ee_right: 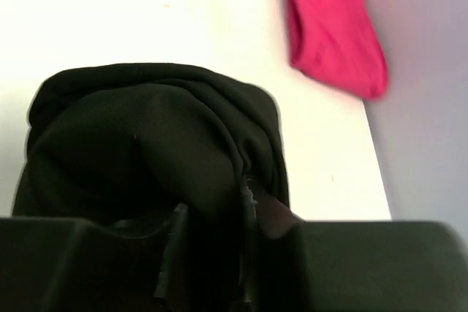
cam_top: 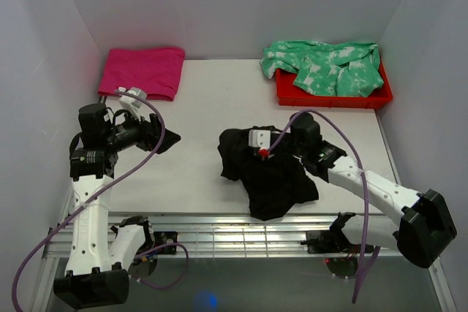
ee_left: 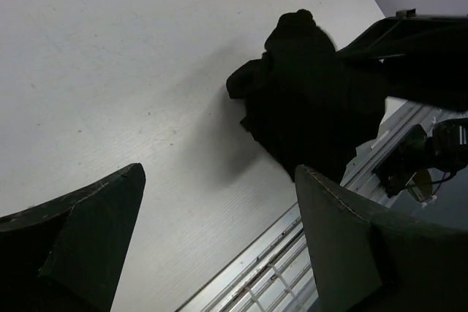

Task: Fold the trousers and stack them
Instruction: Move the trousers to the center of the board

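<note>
Top external: trousers (cam_top: 270, 177) black, crumpled heap at centre of table (cam_top: 197, 100), toward near edge; long axis diagonal, far-left to near-right. Right gripper (cam_top: 257, 153) pinches fold; left gripper (cam_top: 170, 139) spread wide, well apart.

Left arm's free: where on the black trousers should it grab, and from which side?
Probably the fold at the left edge of the trousers, with the open left gripper coming in low from the left: the heap is bunched, that edge faces this arm, though the right gripper sits at its far-left part.
</note>
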`<move>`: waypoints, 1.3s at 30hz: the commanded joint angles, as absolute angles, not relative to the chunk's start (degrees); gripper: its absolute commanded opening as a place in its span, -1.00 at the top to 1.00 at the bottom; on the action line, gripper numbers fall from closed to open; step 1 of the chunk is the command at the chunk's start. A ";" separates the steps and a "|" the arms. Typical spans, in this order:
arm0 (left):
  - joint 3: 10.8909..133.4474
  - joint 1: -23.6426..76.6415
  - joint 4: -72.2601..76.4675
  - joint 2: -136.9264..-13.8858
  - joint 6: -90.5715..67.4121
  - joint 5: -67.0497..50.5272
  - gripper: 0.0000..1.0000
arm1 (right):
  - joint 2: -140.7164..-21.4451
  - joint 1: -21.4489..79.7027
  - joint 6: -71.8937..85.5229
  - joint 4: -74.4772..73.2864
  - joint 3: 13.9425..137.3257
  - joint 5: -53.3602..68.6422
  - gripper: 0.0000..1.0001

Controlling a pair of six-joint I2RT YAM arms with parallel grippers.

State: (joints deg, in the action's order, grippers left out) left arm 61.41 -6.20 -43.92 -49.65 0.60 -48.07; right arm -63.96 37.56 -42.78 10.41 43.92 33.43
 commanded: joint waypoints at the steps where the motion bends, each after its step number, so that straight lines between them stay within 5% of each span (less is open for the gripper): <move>1: 59.86 -6.33 -42.98 -50.62 -0.17 -49.91 -0.89 | -68.63 45.60 -56.06 10.92 45.52 32.45 0.09; 2: 59.68 -6.33 -42.72 -52.10 -1.65 -50.62 -0.89 | -70.90 47.53 -56.07 10.03 46.48 30.69 -0.41; 4: 59.94 -6.33 -42.71 -53.87 -0.71 -52.72 -0.89 | -72.42 47.72 -54.32 7.22 50.68 25.86 -0.92; 12: 67.05 -2.74 -46.93 -68.78 15.18 -59.15 -0.90 | -57.06 39.22 -55.56 -7.81 49.40 16.43 -0.80; 19: 78.82 19.99 -50.17 -86.61 28.53 -47.13 -0.87 | -46.59 17.43 -45.18 -24.68 44.74 23.89 -0.90; 25: 97.19 24.87 -58.79 -106.32 32.87 -45.02 -0.85 | -55.16 0.81 -42.19 -38.90 47.10 34.88 -0.94; 31: 102.65 25.31 -63.45 -118.03 34.89 -43.95 -0.86 | -67.47 -2.46 -42.98 -49.03 51.41 40.25 -1.00; 35: 99.43 25.49 -65.12 -118.74 34.63 -43.51 -0.61 | -73.98 -2.37 -43.77 -52.81 52.90 42.62 -0.86; 38: 95.19 25.23 -63.82 -115.50 34.37 -43.33 -0.16 | -77.07 -1.94 -41.23 -51.34 52.74 43.16 -0.84; 39: 92.58 24.79 -62.24 -114.44 33.41 -43.33 0.19 | -77.69 -1.59 -40.61 -49.41 52.04 42.02 -0.82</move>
State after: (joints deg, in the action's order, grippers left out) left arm 96.38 25.23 -62.35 -120.79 32.73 -42.74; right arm -76.03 -2.20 -42.96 -48.58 50.59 39.70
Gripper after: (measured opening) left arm 0.534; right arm 0.921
